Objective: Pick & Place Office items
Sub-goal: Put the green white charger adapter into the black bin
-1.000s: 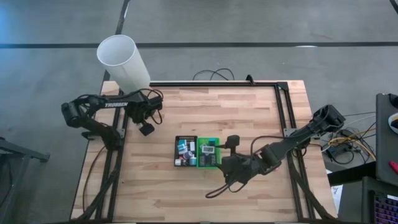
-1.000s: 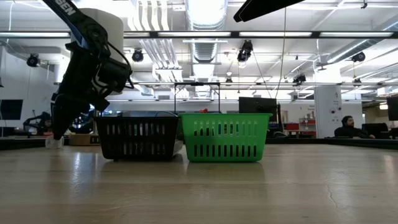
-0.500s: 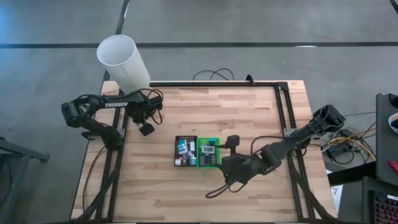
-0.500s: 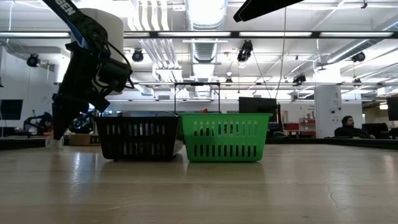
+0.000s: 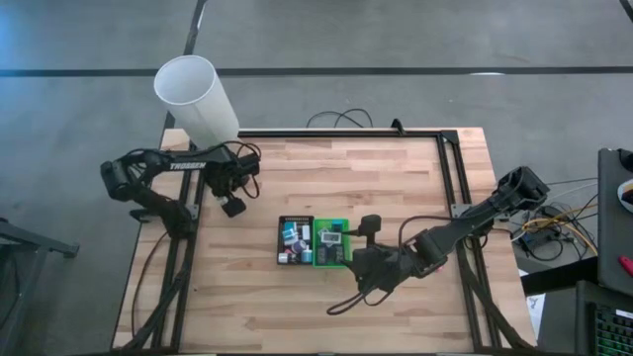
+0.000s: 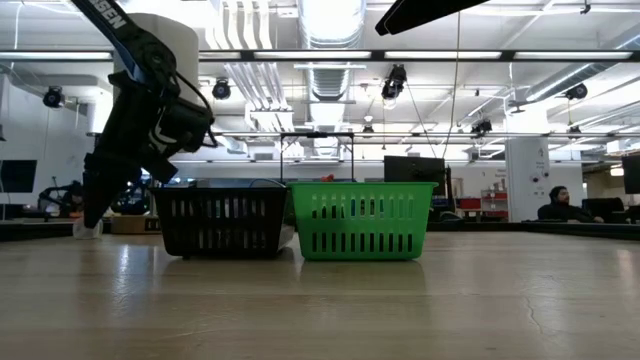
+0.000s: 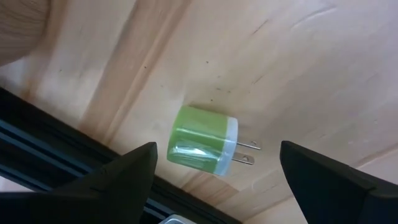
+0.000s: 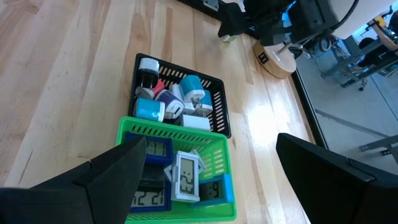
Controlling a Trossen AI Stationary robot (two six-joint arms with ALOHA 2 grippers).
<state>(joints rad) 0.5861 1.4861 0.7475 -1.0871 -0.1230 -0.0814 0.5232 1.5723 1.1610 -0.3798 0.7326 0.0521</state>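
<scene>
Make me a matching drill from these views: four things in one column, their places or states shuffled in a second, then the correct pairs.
Things
1. green plug adapter
2. black basket
3. green basket
4. right claw

Places or states
A. holds small digital clocks
B. open, hovering beside the green basket
C. lies alone on bare wood, under the open left claw
D. holds a mix of plug adapters, teal, white, pink and purple

Pairs: 1-C, 2-D, 3-A, 4-B
</scene>
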